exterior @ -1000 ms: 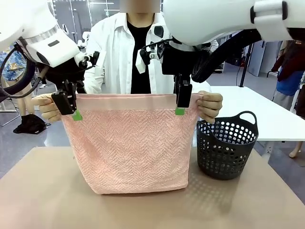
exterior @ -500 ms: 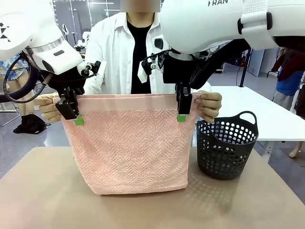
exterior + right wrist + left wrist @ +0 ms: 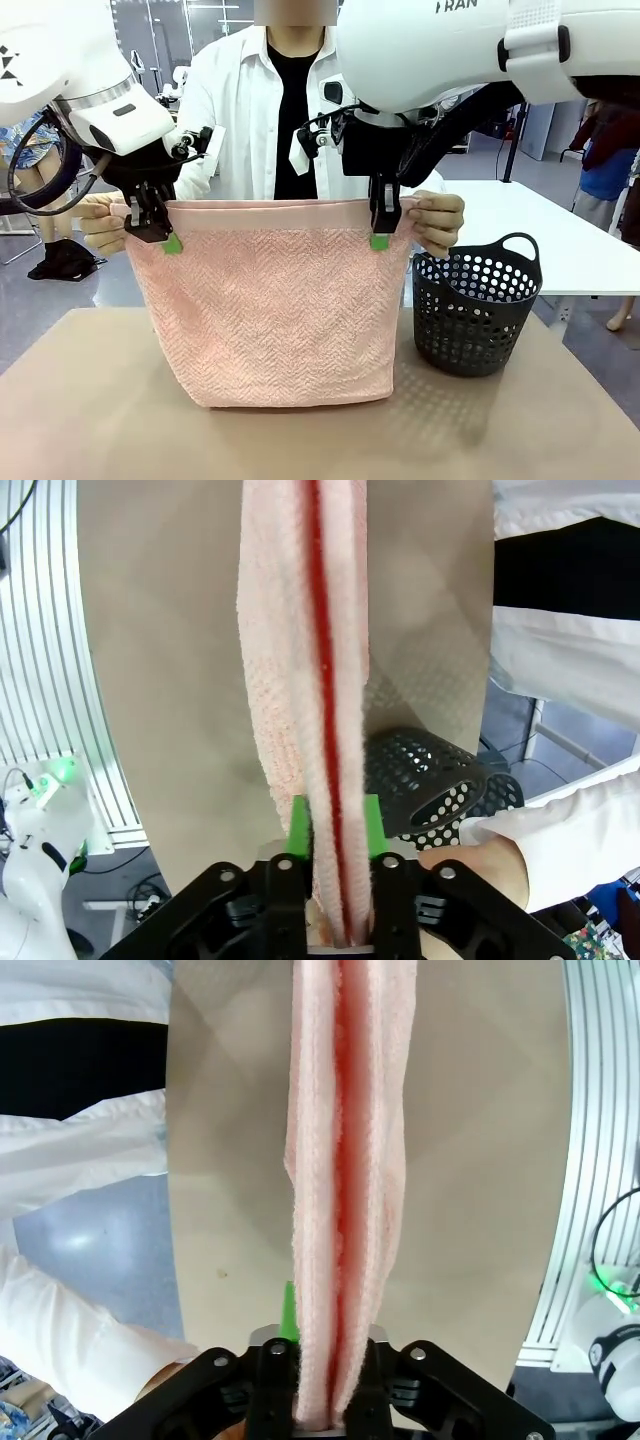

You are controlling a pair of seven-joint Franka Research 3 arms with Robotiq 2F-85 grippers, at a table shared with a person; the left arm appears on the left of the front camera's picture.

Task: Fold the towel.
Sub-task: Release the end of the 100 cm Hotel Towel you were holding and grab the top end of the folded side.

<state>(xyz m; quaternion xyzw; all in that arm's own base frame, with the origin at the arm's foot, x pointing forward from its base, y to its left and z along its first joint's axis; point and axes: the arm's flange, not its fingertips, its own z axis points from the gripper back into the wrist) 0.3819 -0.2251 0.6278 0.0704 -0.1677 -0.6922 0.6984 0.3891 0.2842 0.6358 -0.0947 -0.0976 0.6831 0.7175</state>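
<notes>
towel [image 3: 265,310] hangs doubled over desk [image 3: 100,420] — left claw [image 3: 155,232] and right claw [image 3: 382,232] clamped on top band; laying flat, further folds likely left.

Tan table [image 3: 100,420] carries 1 black basket [image 3: 475,330] at right.

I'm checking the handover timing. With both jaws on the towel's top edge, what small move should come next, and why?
Probably hold both clamps and wait for the person to let go: the left gripper and right gripper pinch the towel at its top band, while the person's hands grip its corners.
</notes>
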